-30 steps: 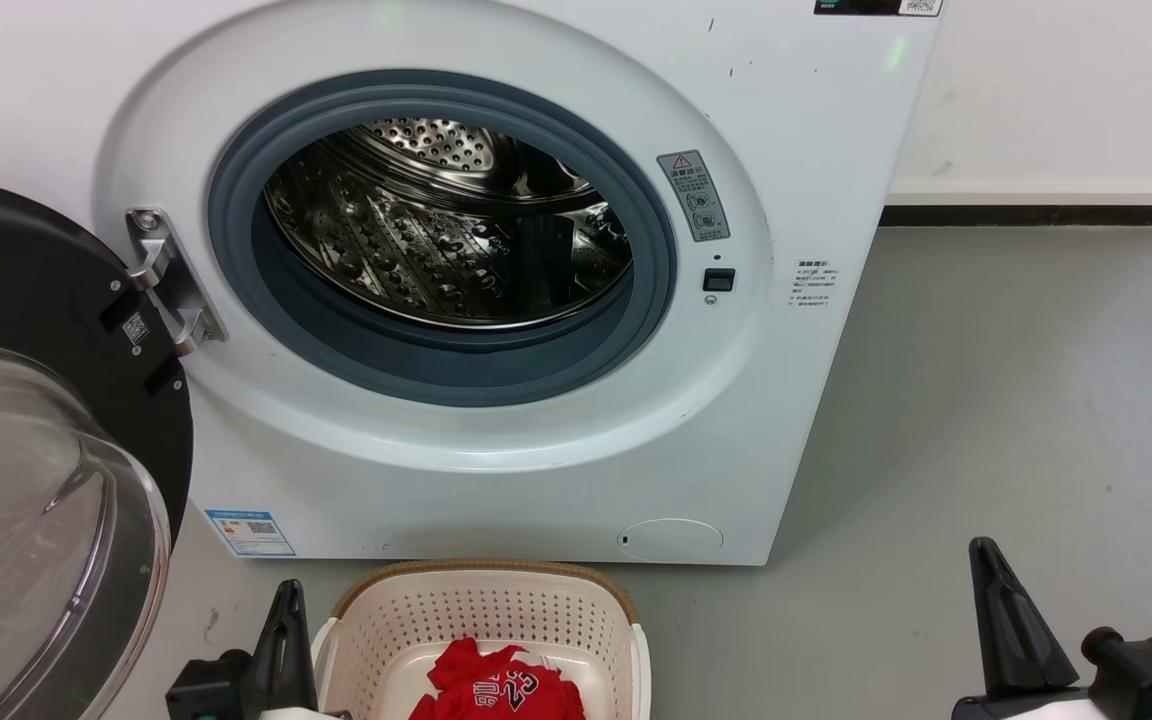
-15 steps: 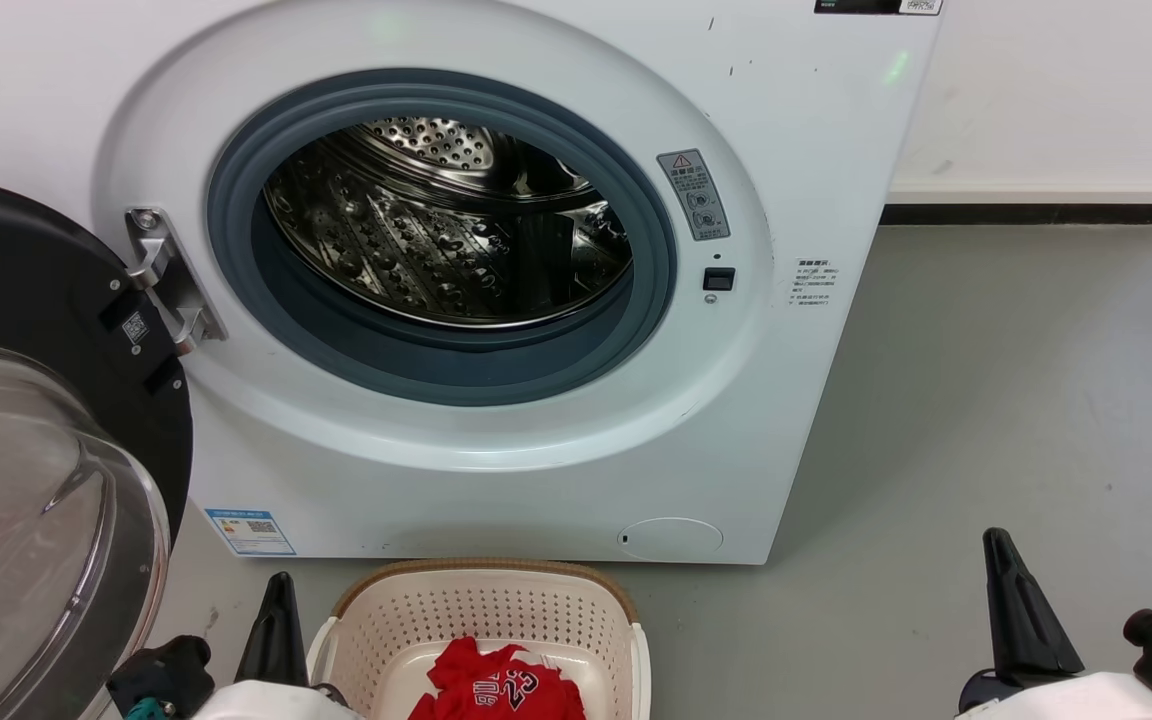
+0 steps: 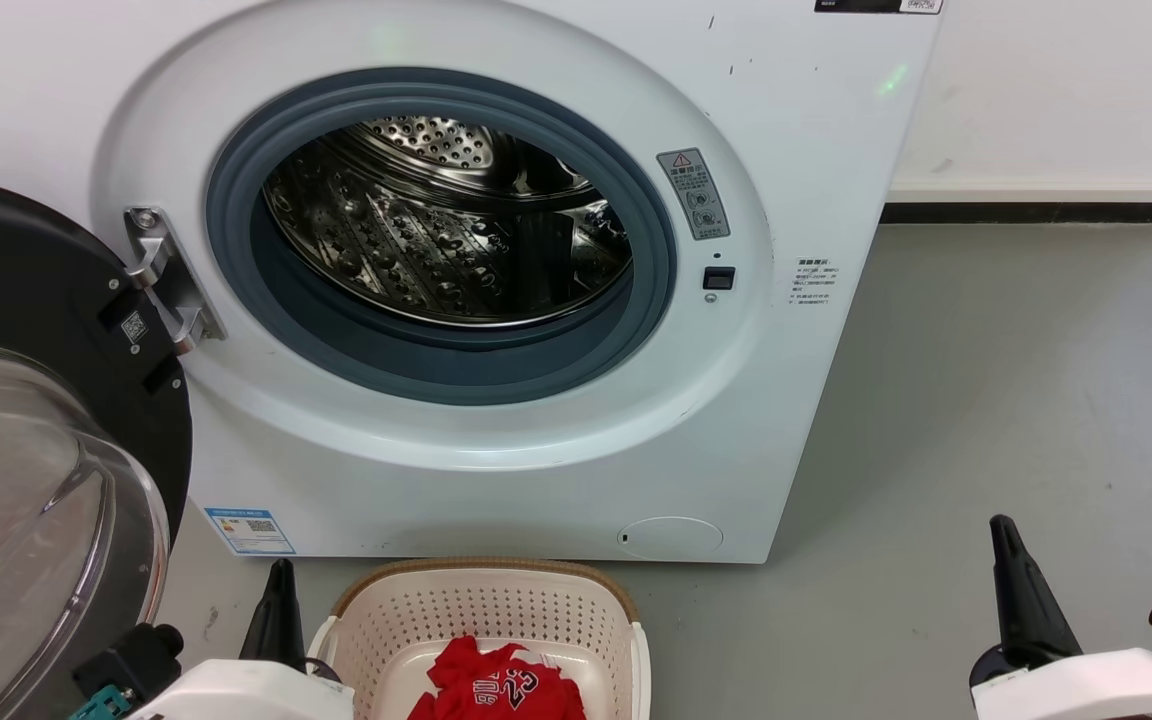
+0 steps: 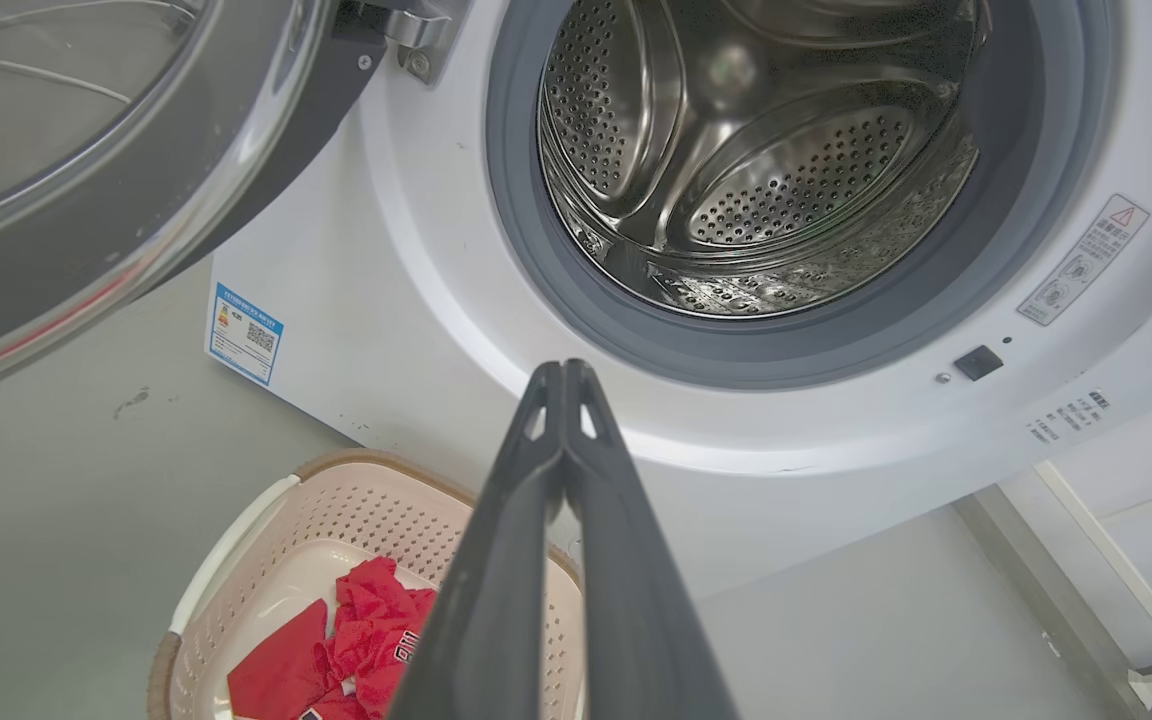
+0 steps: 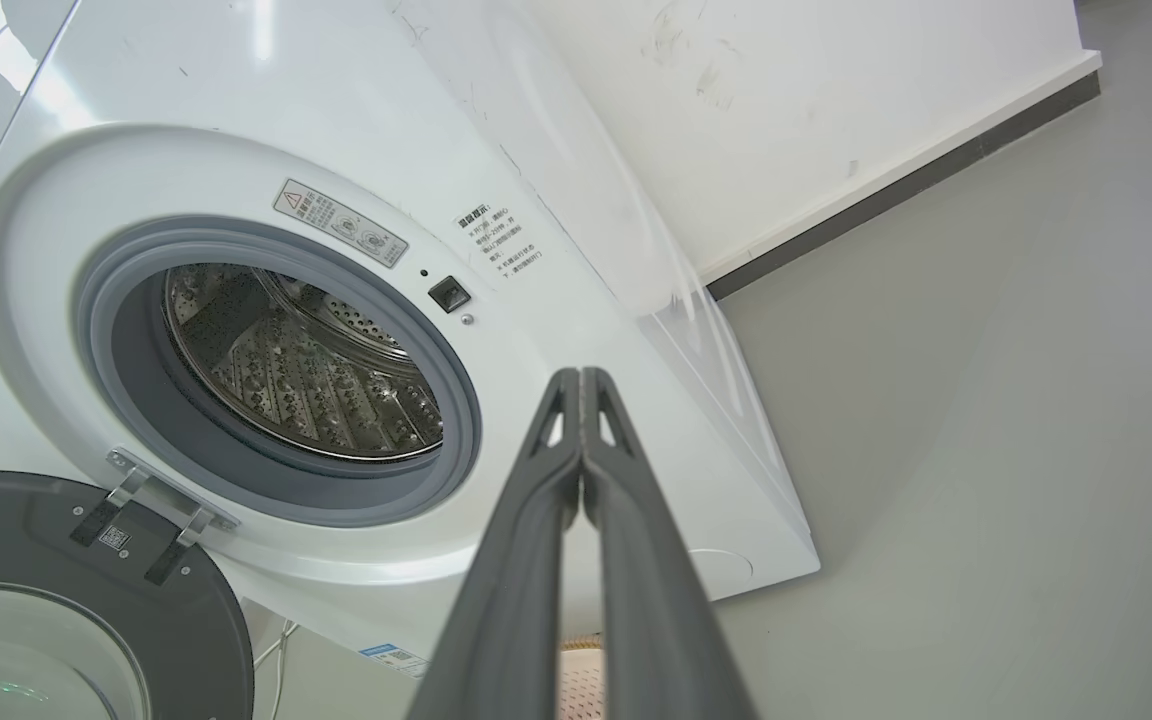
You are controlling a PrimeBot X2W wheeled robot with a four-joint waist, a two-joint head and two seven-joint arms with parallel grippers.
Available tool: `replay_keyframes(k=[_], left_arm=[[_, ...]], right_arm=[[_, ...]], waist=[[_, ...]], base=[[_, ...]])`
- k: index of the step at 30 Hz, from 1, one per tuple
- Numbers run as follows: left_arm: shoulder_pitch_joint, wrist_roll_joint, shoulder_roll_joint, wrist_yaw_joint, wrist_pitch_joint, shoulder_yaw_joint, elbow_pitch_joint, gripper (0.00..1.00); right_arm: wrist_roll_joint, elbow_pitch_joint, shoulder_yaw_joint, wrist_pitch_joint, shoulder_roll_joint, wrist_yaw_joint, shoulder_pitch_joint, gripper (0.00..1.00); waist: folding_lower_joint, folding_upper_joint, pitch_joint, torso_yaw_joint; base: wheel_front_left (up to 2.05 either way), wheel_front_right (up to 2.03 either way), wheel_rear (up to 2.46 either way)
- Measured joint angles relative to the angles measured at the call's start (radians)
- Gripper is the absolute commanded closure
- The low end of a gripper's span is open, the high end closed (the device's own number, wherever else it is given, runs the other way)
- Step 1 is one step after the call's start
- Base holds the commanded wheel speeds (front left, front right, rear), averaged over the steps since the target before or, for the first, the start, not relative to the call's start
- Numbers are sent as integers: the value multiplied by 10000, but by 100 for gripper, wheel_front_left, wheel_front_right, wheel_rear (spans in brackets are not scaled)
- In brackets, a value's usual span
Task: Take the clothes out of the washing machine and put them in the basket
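At the bottom edge of the head view we had our left gripper (image 3: 281,585) just beside the basket's left corner. Our right gripper (image 3: 1008,550) was well apart at the lower right, over bare grey floor (image 3: 986,400). In both wrist views the long dark fingers lay pressed together to their tips, with nothing between them. The cream basket (image 3: 481,568) sat at bottom centre, close before the washing machine (image 3: 816,150), and the red clothes (image 3: 496,685) lay crumpled inside it. At the left, the open door (image 3: 36,280) with its clear bubble stood near our left arm. Farther back, the steel drum (image 3: 436,230) looked empty to us, so we judged the task about done. Yet the grey rubber rim (image 3: 456,365) hid the drum's lowest front part in the head view, and a garment tucked there would be missed. A swing of the left arm could also knock the basket or strike the door, since both were so close.
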Motion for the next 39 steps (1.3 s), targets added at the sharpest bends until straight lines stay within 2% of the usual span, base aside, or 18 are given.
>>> replay_keyframes(k=[19,39], left_arm=[[-397,-2615,-23,-376,616,232,138,100],[-724,-4905,-56,-679,1175,456,265,100]], right_arm=[[2757,341,-71,583,-58,-2,-512,100],[5095,639,-197,1135,-81,-4,-916,100]], waist=[[1,0,19,2],[0,0,40,4]], base=[[0,0,0],[0,0,0]])
